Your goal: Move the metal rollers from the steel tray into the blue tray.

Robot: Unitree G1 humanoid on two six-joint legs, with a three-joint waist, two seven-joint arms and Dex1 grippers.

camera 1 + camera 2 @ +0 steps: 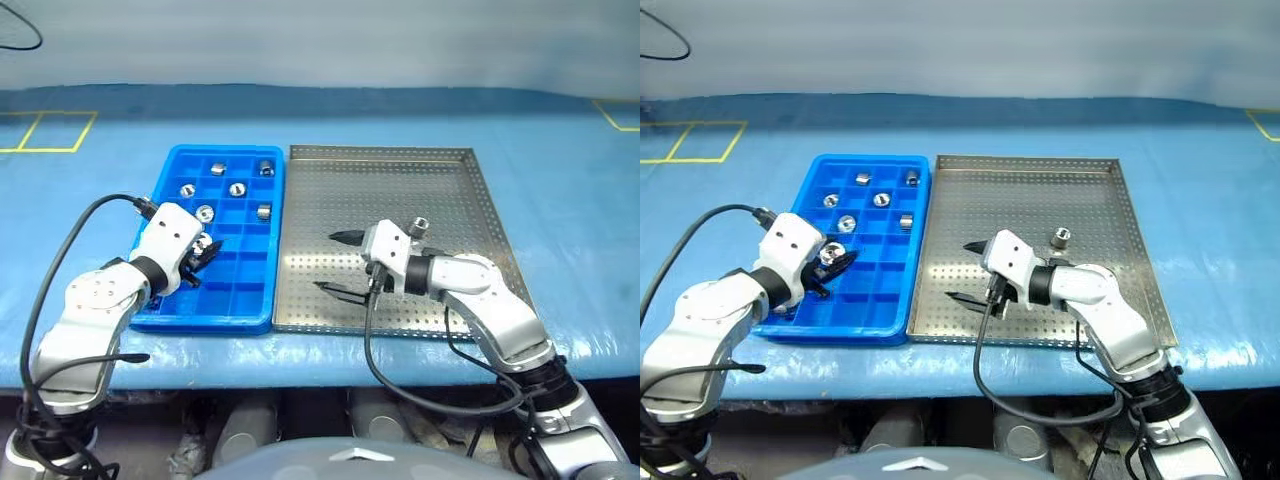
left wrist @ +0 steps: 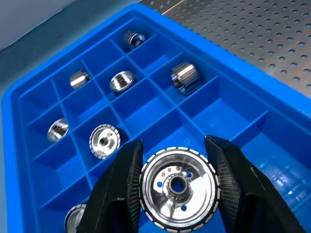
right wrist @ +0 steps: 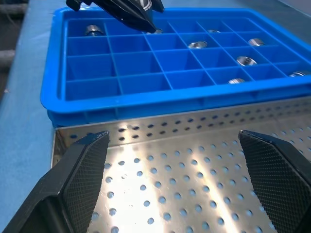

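Rollers lay in two places: six loose ones in the far cells and one in a near-left cell of the blue tray (image 1: 172, 300), and one roller left (image 1: 421, 224) on the steel tray (image 1: 330, 300), standing upright toward that tray's far right part with its bore facing up. Another, the held roller (image 2: 178, 187), was clamped between the two black fingers (image 2: 121, 189) of the left gripper (image 1: 204, 257), which hung over the blue tray's near-left cells. The left wrist view showed what the head views could not: this roller's flat end face turned toward the camera, its central hole and toothed rim plain, so its axis ran along the fingers rather than across them, and the fingers pressed on its curved sides. That view also showed the loose rollers in the blue tray lying mixed, some on end with the bore up, others tipped on their sides.

The right gripper (image 1: 339, 263) hovered over the steel tray's near-left part, close to the blue tray's edge, its jaws spread wide with nothing between them. The roller left on the steel tray sat well apart from those fingertips, behind the right wrist. The right wrist view looked across the perforated floor to the blue tray's wall, with the left gripper above the blue tray's cells beyond it
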